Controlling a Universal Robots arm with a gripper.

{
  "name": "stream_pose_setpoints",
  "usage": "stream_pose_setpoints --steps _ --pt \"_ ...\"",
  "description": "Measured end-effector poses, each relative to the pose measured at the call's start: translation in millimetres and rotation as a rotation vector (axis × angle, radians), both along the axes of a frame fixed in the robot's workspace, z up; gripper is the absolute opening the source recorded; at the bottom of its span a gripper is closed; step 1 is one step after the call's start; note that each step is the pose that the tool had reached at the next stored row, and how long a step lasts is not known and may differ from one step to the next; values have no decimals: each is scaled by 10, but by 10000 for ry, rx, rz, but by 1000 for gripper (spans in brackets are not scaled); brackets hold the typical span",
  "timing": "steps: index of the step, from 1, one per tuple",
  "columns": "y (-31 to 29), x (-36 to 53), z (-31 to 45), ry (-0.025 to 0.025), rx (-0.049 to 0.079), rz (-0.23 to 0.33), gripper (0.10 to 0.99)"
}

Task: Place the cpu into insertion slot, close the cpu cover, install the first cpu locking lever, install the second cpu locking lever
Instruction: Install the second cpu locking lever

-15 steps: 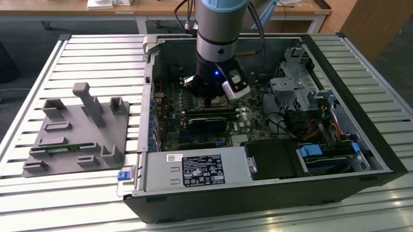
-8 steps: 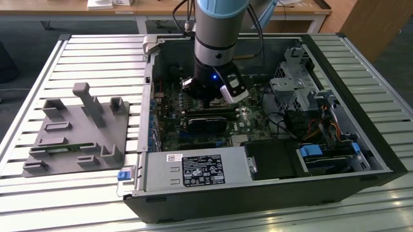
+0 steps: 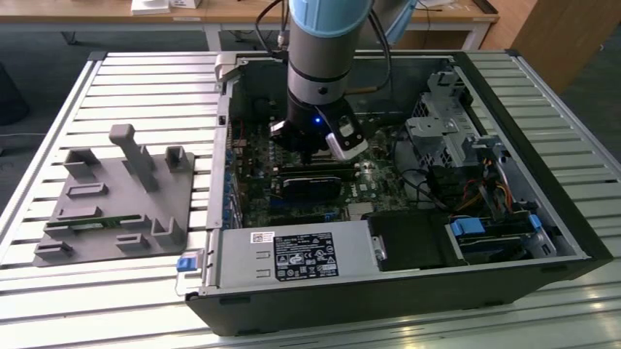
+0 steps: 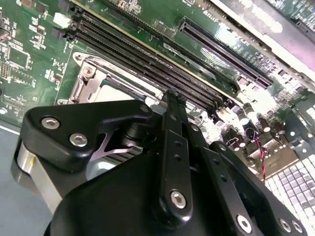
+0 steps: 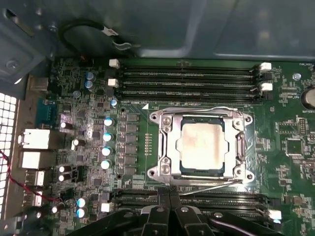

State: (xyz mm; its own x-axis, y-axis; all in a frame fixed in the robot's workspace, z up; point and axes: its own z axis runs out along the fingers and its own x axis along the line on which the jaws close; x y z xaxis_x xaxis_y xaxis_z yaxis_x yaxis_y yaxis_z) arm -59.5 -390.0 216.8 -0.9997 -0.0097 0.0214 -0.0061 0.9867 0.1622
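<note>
Cpu (image 5: 203, 143) sits in the slot (image 5: 170, 147), cover (image 5: 239, 147) down; we see the gripper (image 5: 170, 192) shut, empty, by a lever (image 5: 209, 184).

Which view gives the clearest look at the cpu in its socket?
The first wrist view: the cpu faces the camera whole, seated inside the silver cpu cover frame. In the second wrist view the gripper body hides most of it, leaving a pale corner. In the exterior view the arm stands over that part of the motherboard.
</note>
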Motion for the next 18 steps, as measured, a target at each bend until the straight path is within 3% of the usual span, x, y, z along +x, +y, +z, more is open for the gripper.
stream_pose_setpoints --steps 10,12,13,18 --pt "-78 -22 -69 0 137 -2 106" --pt "-103 -28 -73 0 291 -2 106" --pt "-116 -36 -83 0 476 -3 106" --pt "-117 -46 -117 0 527 -1 106"
